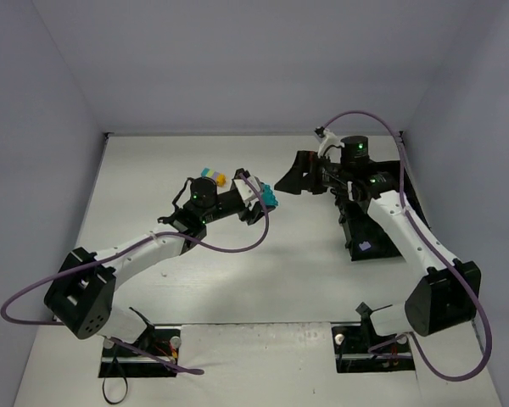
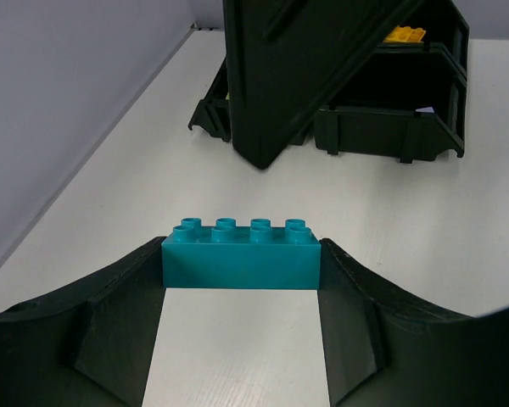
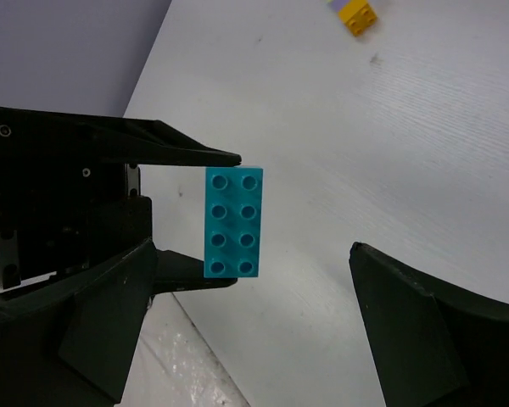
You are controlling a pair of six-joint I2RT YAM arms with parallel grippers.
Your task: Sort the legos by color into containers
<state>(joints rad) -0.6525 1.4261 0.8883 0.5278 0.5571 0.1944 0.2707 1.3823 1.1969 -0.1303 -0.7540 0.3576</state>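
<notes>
A cyan lego brick with eight studs is held off the table, my left gripper shut on its two short ends. The top view shows this brick mid-table at the left gripper. My right gripper reaches in from the right and stands open just beside the brick, nothing between its fingers. The black containers lie at the right under the right arm. They also show behind the right gripper's finger in the left wrist view, where a compartment holds a yellow lego.
A small group of loose legos, cyan and yellow, lies on the table behind the left wrist. A yellow one shows at the top of the right wrist view. A lavender piece lies in a near compartment. Purple cables loop round both arms.
</notes>
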